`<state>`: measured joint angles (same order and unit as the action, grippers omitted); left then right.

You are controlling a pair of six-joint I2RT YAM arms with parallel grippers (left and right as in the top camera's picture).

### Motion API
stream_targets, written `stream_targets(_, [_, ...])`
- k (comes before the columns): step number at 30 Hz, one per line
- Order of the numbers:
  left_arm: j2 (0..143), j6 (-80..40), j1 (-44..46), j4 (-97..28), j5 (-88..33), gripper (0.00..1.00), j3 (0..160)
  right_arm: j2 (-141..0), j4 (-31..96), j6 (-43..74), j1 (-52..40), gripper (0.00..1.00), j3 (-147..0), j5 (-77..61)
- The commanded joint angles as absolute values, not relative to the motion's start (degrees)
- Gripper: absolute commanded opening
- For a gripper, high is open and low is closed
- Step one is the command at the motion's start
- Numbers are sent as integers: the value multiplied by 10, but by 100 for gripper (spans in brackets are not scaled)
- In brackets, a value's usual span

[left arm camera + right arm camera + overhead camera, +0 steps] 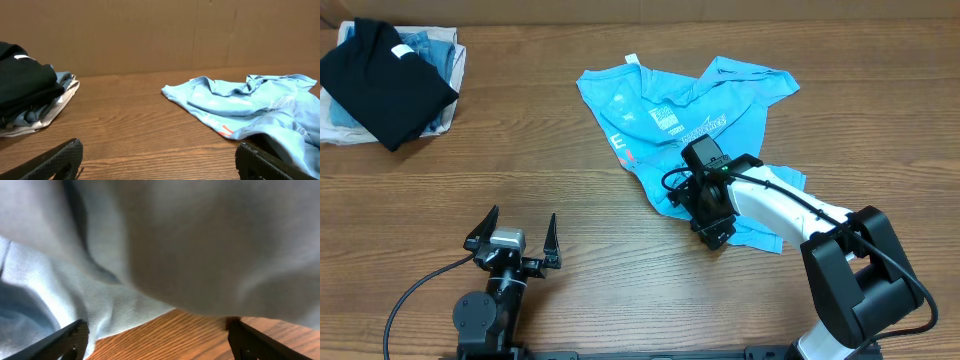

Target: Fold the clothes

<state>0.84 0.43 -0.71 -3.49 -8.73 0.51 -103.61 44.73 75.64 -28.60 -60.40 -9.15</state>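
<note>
The clothes [720, 100] are one t-shirt, well apart from one folded pile [385, 80].

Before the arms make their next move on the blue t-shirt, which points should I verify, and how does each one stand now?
1. Right gripper open: ok, jaws wide at the t-shirt's near edge.
2. Cloth inside its grasp: cannot tell; fabric hangs close, wood shows in the gap.
3. Left gripper free: ok, open over the bare table, holding nothing.
4. Shirt lying flat: not ok, crumpled and wrinkled.
5. Folded pile out of the way: ok, apart at the far left corner.
</note>
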Motion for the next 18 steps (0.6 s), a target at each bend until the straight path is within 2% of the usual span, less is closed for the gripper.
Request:
stream_targets(1, [3, 15, -4, -36, -84, 100, 3, -1042, 453, 772, -289, 91, -600, -49])
stream_targets(12, [3, 15, -4, -36, -84, 100, 3, -1042, 453, 781, -269, 87, -601, -24])
stream_targets(18, [3, 15, -4, -36, -84, 100, 3, -1042, 453, 726, -232, 87, -606, -47])
